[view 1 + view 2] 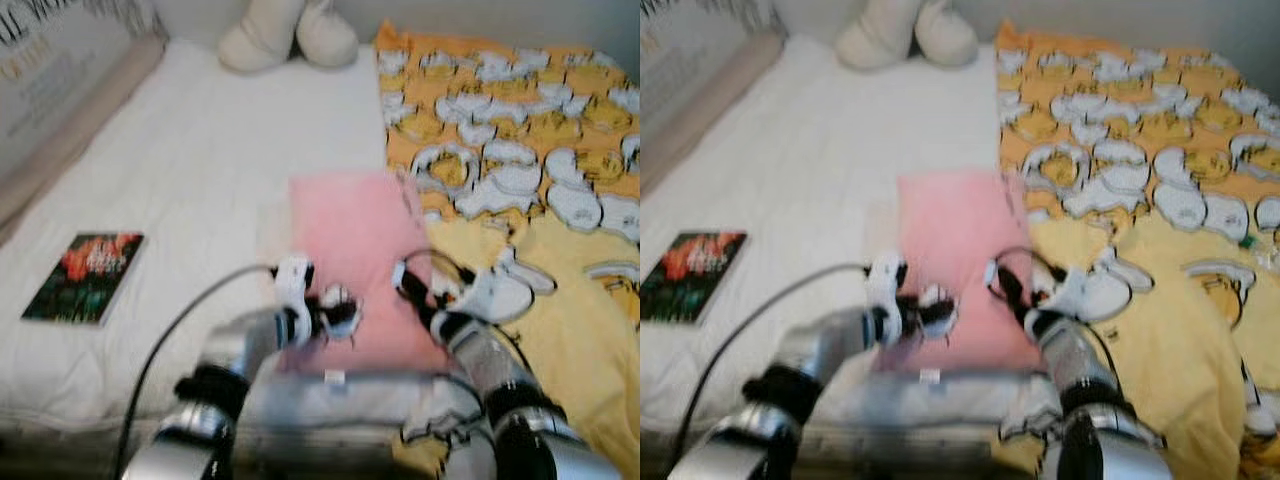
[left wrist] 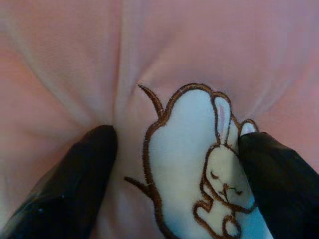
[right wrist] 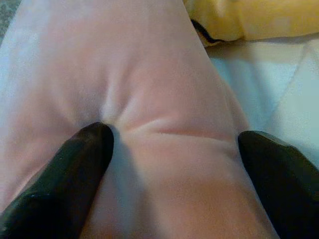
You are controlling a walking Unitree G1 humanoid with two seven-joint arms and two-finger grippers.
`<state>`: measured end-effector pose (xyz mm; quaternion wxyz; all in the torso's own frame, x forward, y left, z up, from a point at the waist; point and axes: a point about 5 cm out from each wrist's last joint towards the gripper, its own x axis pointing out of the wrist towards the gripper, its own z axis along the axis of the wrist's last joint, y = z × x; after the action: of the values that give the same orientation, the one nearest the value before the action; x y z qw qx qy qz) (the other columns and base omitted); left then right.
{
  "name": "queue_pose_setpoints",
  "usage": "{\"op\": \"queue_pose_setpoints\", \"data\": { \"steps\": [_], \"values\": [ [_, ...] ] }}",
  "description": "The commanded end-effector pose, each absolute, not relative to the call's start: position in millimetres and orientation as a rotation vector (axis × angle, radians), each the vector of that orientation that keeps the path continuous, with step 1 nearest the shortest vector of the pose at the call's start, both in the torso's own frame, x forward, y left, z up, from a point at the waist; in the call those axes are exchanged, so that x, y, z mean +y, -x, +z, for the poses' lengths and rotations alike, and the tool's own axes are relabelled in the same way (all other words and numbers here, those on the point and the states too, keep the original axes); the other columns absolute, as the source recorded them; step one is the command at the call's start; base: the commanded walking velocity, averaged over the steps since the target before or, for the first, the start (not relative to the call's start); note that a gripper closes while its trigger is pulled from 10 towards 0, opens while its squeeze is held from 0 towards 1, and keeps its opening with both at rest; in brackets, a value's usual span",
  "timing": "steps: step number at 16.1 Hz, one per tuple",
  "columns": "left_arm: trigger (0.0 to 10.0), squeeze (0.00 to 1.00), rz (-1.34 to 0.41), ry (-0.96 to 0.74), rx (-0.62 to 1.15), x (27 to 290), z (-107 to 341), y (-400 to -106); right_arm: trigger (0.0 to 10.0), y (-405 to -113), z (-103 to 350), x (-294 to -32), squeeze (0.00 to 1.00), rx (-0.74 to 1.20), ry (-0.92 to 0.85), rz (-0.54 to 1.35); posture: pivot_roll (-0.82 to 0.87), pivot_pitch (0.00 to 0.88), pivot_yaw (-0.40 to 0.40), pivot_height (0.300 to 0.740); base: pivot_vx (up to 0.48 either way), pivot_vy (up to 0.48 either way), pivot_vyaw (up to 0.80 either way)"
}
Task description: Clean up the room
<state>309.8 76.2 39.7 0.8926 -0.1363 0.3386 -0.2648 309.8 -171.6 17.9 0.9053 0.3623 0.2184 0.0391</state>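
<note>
A pink pillow (image 1: 350, 230) lies in the middle of the white bed (image 1: 210, 150), its near end at the mattress edge. My left gripper (image 1: 338, 312) is on the pillow's near left part. Its black fingers (image 2: 75, 184) are spread and pressed into the fabric on either side of an embroidered white rabbit patch (image 2: 184, 129). My right gripper (image 1: 408, 283) is at the pillow's near right edge, also spread. One fingertip (image 3: 75, 169) dents the pink cover and the other sits by the pillow's side, over the white sheet (image 3: 279, 99).
A yellow duck-print blanket (image 1: 520, 150) covers the bed's right half, up against the pillow. A dark book (image 1: 85, 275) lies on the sheet at the left. Cream plush cushions (image 1: 290, 35) rest at the far end. A padded wall (image 1: 60, 110) runs along the left.
</note>
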Motion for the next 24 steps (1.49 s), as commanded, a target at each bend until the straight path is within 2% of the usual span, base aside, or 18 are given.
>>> {"op": "queue_pose_setpoints", "data": {
  "steps": [1, 9, 16, 21, 24],
  "values": [
    [0.0, 0.00, -0.480, 0.247, 0.742, 85.8, 28.2, -308.4, 0.0, -309.6, 15.5, -165.0, 0.00, 0.474, -0.741, 0.102, -0.12, 0.000, 0.036, 0.740, 0.000, 0.000, 0.00],
    [0.0, 0.00, -0.446, 0.276, 0.655, 97.4, 28.0, -317.3, 0.0, -291.2, -1.4, -180.7, 0.00, 0.499, -0.704, 0.066, -0.13, 0.000, 0.028, 0.740, 0.000, 0.000, 0.00],
    [0.0, 0.00, -0.442, 0.278, 0.554, 105.6, 38.6, -327.5, 0.0, -290.6, -1.1, -177.5, 0.00, 0.480, -0.674, 0.091, -0.13, 0.000, 0.026, 0.740, 0.000, 0.000, 0.00],
    [0.0, 0.00, -0.497, 0.226, 0.367, 121.2, 81.8, -351.5, 0.0, -320.2, 35.4, -166.8, 0.00, 0.324, -0.675, 0.167, -0.12, 0.000, 0.024, 0.740, 0.000, 0.000, 0.00],
    [0.0, 0.00, -0.535, 0.178, 0.229, 125.9, 118.7, -365.9, 0.0, -334.1, 52.8, -166.5, 0.00, 0.279, -0.593, 0.171, -0.12, 0.000, 0.023, 0.740, 0.000, 0.000, 0.00]
  ]
}}
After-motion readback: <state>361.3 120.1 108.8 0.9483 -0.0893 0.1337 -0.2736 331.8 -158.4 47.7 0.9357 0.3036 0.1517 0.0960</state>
